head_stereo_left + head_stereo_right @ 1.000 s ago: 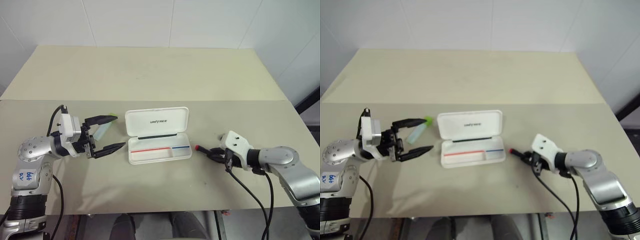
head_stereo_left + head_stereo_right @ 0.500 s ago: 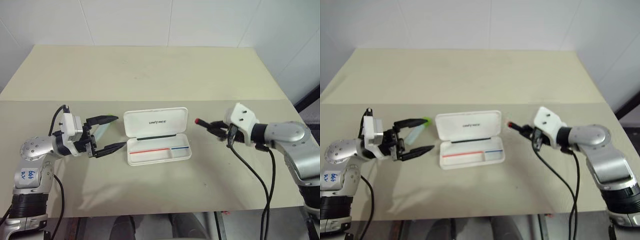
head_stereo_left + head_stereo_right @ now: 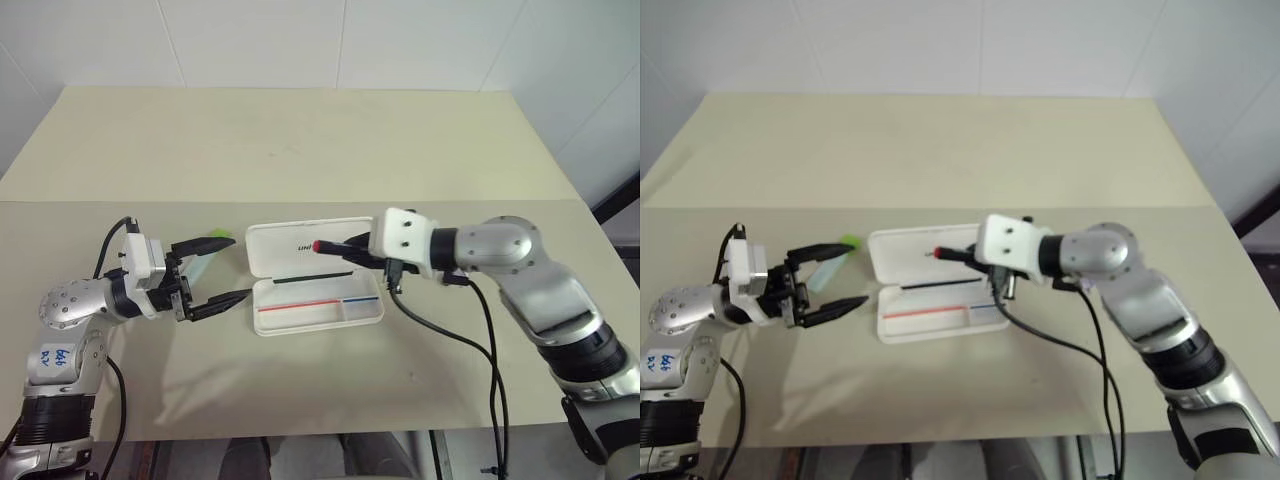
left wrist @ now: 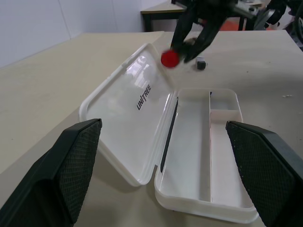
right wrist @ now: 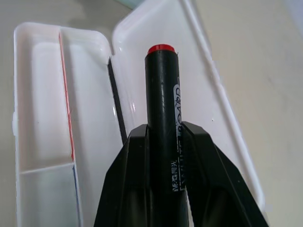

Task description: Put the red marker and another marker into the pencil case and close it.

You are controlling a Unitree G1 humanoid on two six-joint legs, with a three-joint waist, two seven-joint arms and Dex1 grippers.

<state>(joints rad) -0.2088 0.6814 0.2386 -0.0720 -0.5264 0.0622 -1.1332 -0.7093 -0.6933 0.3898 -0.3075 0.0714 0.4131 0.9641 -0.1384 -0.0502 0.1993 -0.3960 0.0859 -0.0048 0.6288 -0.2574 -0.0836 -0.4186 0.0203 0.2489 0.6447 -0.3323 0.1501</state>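
The pencil case [image 3: 290,252] lies open on the table, white, with its lid tipped back and red and blue stripes in the tray [image 3: 320,310]. My right gripper [image 3: 358,248] is shut on the red marker [image 3: 318,246], a dark barrel with a red end, and holds it in the air over the lid. In the right wrist view the red marker [image 5: 161,104] sticks out between the two fingers [image 5: 137,161] above the case [image 5: 42,118]. My left gripper [image 3: 237,267] stands open just left of the case, level with the table. The pale green marker [image 3: 830,268] lies beside its far finger.
The beige table [image 3: 300,150] stretches far behind the case, with a seam running across it at the case's back edge. Black cables [image 3: 480,340] hang from my right arm in front of the table.
My right gripper has lifted the red marker off the table to the right of the case and carried it left, over the lid. The left gripper has stayed in place.
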